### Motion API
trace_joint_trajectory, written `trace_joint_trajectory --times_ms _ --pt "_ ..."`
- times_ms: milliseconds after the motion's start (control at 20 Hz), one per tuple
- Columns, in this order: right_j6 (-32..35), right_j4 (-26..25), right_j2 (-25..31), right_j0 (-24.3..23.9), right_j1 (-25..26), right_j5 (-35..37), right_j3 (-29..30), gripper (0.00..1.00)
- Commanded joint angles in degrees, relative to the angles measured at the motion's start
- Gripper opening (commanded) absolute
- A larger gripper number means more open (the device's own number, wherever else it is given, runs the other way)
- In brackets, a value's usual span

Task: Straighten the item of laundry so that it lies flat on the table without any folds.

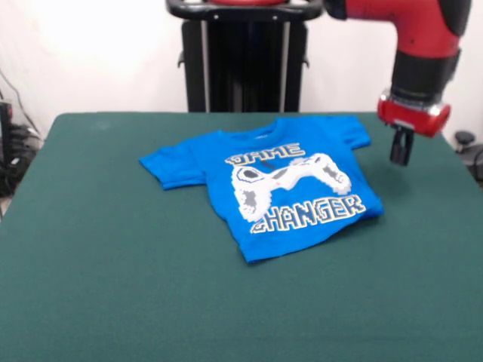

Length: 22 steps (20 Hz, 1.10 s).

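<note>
The item of laundry, a bright blue T-shirt [264, 181] with "GAME CHANGER" lettering and a white controller print, lies front up near the middle of the dark green table [113, 286], turned at a slant. Its sleeves spread left and right and its lower hem looks slightly rumpled at the right. My gripper [401, 154] hangs above the table to the right of the shirt's right sleeve, clear of the cloth. Its dark fingers point down close together, with nothing held between them.
The red arm [423, 45] comes down at the upper right. The table's right edge lies close beyond the gripper. Cables and dark gear sit off the table at the left [11, 151] and right [468, 143] edges.
</note>
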Motion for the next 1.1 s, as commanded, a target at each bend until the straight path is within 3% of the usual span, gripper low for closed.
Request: trace_joint_trajectory --times_ms 50,400,900,950,1100 --pt "8.62 6.60 -3.65 4.07 9.64 -2.33 -11.83 0.00" --pt "8.81 9.53 -7.65 7.70 15.60 -3.23 -17.22 0.00" --pt "9.16 9.16 -10.81 9.38 17.68 -3.42 -19.04 0.00" --pt "8.74 8.43 -11.06 9.43 17.80 -4.02 -19.36 1.00" --pt "7.96 7.79 -10.95 9.27 16.51 -1.36 -19.50 1.00"
